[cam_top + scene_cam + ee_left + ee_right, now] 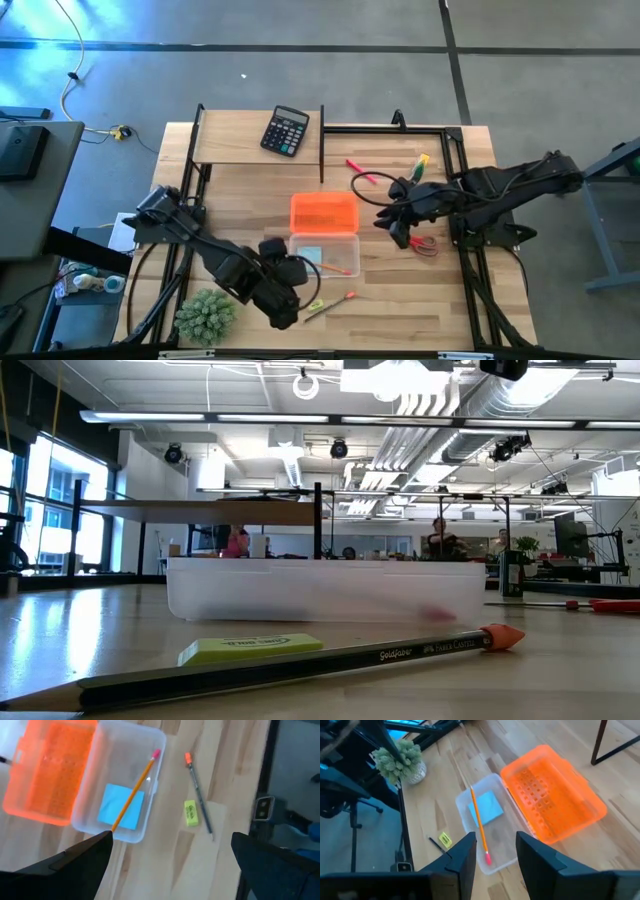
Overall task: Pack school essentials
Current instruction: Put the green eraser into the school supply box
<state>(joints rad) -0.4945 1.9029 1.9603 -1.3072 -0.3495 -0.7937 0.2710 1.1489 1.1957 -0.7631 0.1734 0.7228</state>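
Observation:
A clear box (325, 254) sits mid-table and holds a pale blue note pad (121, 806) and an orange pencil (134, 790). The pencil's sharpened end leans on the box rim. The box's orange lid (324, 213) lies against its far side. A dark pencil (199, 795) and a green eraser (190, 813) lie on the table near the box. Red-handled scissors (425, 244), a pink pen (360, 172) and a crayon box (420, 165) lie to the right. My left gripper (171, 837) hovers open above the box's near side. My right gripper (495, 842) hovers open to the right of the box.
A black calculator (285, 131) rests on the raised shelf at the far edge. A spiky green plant (205, 316) stands at the near left corner. Black frame posts (322, 140) rise at the shelf and along the table's sides. Bare wood lies near the front edge.

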